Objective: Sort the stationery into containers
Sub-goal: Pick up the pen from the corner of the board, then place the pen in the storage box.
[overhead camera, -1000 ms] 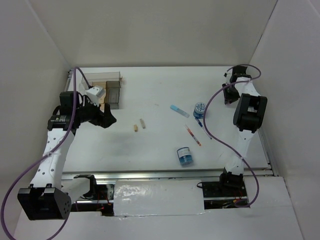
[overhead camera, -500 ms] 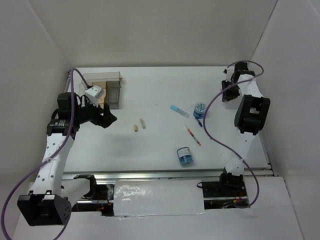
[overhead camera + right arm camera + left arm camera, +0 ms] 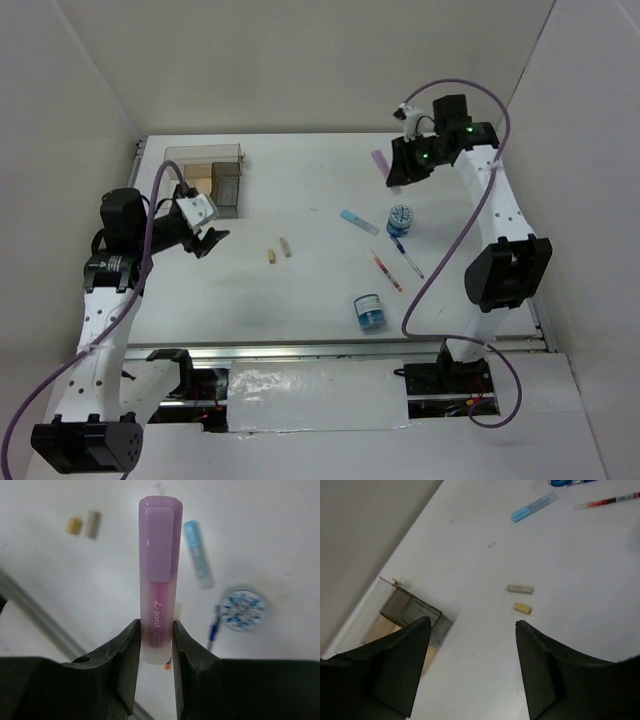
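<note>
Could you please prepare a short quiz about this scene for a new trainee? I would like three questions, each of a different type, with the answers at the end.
1. Multiple choice: what do the right fingers hold?
A) a purple highlighter
B) a ruler
C) a pair of scissors
2. True or false: the left fingers stand open with nothing between them.
3. Short answer: how many tan stubs lie on the table?

Key: 1 A; 2 true; 3 two.
</note>
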`<control>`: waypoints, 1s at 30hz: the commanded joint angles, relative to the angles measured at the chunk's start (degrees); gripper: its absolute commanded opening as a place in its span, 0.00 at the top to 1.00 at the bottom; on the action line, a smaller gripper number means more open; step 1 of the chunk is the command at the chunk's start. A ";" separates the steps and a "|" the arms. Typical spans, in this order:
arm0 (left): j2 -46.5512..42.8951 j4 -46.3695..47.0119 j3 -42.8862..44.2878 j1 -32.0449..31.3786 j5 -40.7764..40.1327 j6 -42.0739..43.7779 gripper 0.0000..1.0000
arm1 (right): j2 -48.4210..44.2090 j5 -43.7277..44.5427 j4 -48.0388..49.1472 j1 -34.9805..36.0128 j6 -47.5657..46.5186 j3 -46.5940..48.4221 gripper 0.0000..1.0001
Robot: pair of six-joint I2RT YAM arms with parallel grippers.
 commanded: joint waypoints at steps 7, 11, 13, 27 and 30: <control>-3.08 -4.84 1.74 -16.41 -1.28 35.00 0.22 | -1.18 -15.01 -5.93 13.37 4.09 -8.11 1.00; -2.90 -6.61 0.43 -24.70 -7.88 40.27 0.22 | 0.48 -18.35 -7.60 16.64 3.74 -8.29 1.00; -2.29 -8.01 -0.01 -30.06 -11.75 42.21 0.22 | 1.36 -20.37 -9.00 17.52 3.83 -7.51 1.00; 1.75 9.20 -8.19 -51.87 -29.68 36.43 0.32 | 1.80 -22.84 -9.45 25.78 6.47 -10.22 1.00; 1.32 10.43 -8.98 -52.31 -30.56 35.20 0.33 | 1.45 -22.75 -8.74 27.19 7.52 -11.28 1.00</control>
